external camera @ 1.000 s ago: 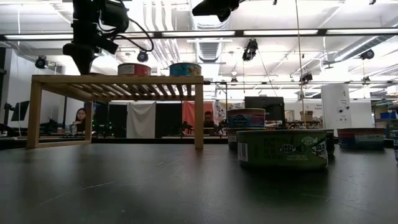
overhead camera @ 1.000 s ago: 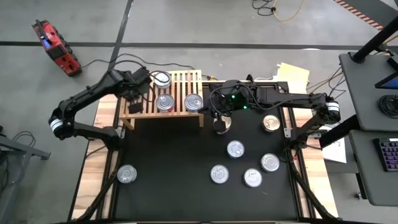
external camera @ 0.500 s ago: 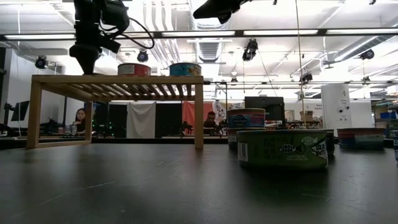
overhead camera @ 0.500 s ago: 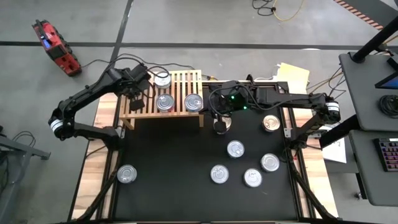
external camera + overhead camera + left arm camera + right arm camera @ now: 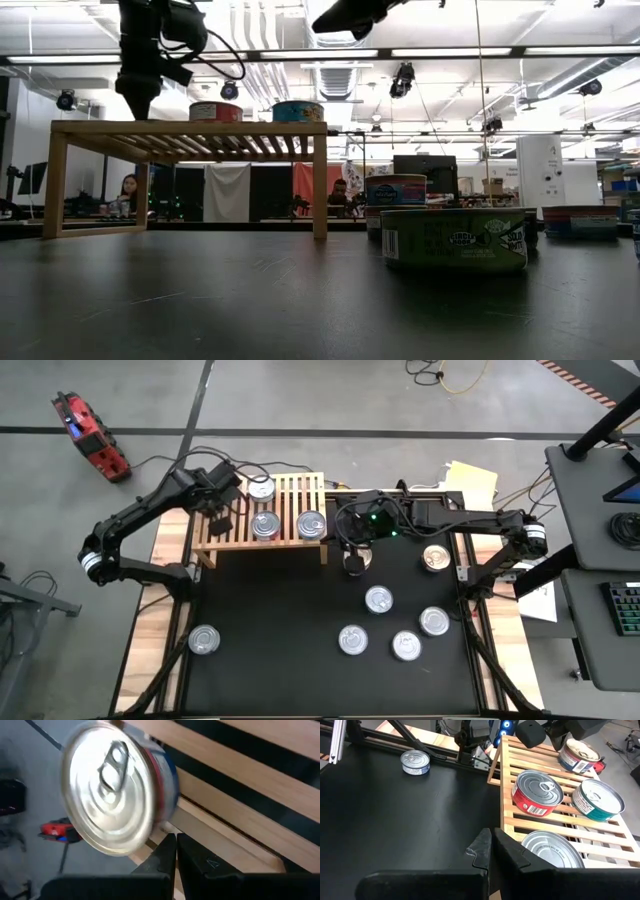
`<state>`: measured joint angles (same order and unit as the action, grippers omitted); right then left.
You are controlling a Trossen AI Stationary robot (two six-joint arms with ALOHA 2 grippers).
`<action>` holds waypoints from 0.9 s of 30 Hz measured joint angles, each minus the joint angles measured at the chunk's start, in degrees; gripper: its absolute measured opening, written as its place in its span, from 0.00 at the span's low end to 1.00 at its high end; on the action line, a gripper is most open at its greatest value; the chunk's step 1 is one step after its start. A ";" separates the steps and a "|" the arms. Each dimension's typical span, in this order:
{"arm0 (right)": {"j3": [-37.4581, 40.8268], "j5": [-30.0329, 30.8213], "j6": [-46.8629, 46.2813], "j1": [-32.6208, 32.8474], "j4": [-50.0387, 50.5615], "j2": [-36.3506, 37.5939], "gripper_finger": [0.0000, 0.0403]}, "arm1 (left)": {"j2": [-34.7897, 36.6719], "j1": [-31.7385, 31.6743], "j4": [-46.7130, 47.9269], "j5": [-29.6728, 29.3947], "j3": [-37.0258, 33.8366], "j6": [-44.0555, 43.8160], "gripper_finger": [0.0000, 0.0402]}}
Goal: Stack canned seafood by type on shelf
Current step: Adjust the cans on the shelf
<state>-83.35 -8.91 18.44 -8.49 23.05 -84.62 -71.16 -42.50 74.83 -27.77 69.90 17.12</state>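
Nearest in low view: green-labelled round tin (image 5: 455,240) on black worktop (image 5: 250,300), blue-labelled tin (image 5: 395,190) just behind it, more at far right edge. High view gives the count low view can't: 5 silver-lidded tins in a loose cluster on the worktop's right half, e.g. (image 5: 378,599), w/ a lone tin (image 5: 203,639) near the front-left corner. These look like unsorted stock awaiting pickup.

Right hand (image 5: 352,563) hangs over a tin (image 5: 358,560) just off the shelf's right end; fingers pressed together, holding nothing. Prob lining up to take that tin, but would need to spread first. Its wrist view shows labels on the shelf: red-labelled tin (image 5: 537,792), teal-labelled tin (image 5: 597,800), white/blue-labelled tin (image 5: 577,756), plus plain silver lid (image 5: 551,851) closest to camera.

Low light-wood slatted shelf (image 5: 290,510) sits at the worktop's back-left; 4 tins on it, 2 along the front edge, 2 at the back. Types look mixed, none stacked yet — sorting barely begun, I'd judge.

Farthest: left hand (image 5: 222,520) over the shelf's left part, fingers (image 5: 165,857) pressed together, empty, beside a back tin (image 5: 112,795).
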 joint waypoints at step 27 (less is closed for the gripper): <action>0.02 0.00 -0.59 0.00 0.73 -0.02 0.02 | -12.19 -0.04 -18.41 20.72 10.43 0.18 0.00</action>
<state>-83.33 -8.91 17.84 -8.49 23.78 -84.64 -83.34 -42.54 56.42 -7.04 80.34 17.30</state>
